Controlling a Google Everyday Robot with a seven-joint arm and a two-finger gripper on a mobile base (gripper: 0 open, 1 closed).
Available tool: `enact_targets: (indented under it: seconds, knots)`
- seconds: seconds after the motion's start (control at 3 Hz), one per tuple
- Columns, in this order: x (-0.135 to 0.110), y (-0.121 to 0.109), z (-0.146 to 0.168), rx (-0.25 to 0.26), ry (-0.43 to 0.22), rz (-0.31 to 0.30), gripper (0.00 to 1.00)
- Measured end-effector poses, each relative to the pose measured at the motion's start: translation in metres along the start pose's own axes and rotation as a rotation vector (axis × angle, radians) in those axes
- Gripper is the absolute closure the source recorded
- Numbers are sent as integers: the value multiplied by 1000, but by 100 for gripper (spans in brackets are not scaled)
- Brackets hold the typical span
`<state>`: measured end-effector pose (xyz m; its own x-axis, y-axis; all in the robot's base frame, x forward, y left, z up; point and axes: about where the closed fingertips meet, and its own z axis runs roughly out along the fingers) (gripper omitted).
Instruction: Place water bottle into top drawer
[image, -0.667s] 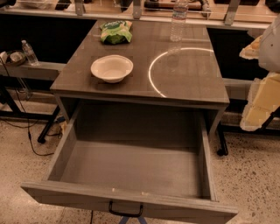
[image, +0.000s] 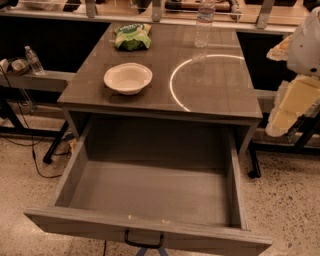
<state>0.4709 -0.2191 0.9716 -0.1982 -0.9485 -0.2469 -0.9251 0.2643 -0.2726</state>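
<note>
The water bottle (image: 204, 24), clear with a pale label band, stands upright at the back right of the grey table (image: 220, 95). The top drawer (image: 150, 192) is pulled wide open below the tabletop, its inside bare, with the black handle (image: 144, 241) centred on the front panel. My gripper (image: 286, 111) shows as cream-coloured parts under the white arm (image: 306, 45) at the right edge. It hangs beside the table's right side, apart from the bottle and holding nothing that I can see.
A white bowl (image: 128, 77) sits left of centre on the table and a green snack bag (image: 132, 36) lies at the back left. A ring of light (image: 210, 80) falls on the tabletop. A small clear bottle (image: 34, 60) stands on a shelf at the far left.
My arm and gripper have shifted slightly up and to the left at the right edge. The bottle, the bowl and the drawer have not moved.
</note>
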Motion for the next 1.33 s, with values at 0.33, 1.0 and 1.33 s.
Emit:
enact_targets:
  seconds: [0.33, 1.0, 1.33]
  knots:
    - [-12, -51, 27, 30, -78, -9, 0]
    - [-62, -188, 79, 185, -292, 71, 0]
    - [-67, -203, 81, 214, -314, 78, 0]
